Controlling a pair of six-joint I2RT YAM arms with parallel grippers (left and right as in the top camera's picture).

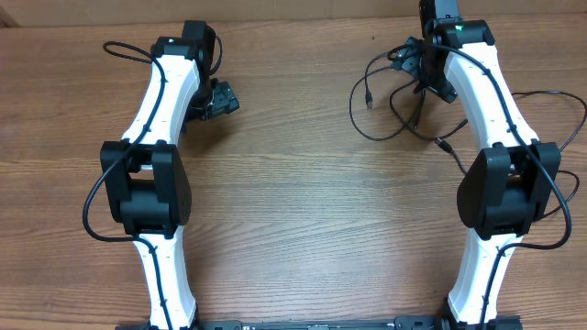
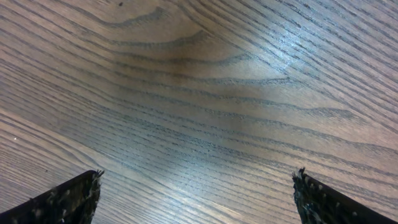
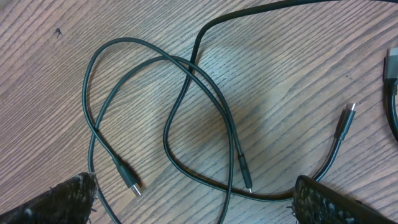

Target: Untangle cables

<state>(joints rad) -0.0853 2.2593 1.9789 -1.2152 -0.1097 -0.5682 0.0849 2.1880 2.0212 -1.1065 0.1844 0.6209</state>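
The cables are thin black cords lying tangled on the wooden table at the far right. In the right wrist view the cables form crossing loops, with silver-tipped plug ends at the lower left, the lower middle and the right. My right gripper is open and empty, hovering just above the loops; it also shows in the overhead view. My left gripper is open and empty over bare wood, far from the cables, at the far left in the overhead view.
Thicker black arm wires loop out beside the right arm and the left arm. The wooden table stretches between the two arms. Another dark cord edge shows at the right border of the right wrist view.
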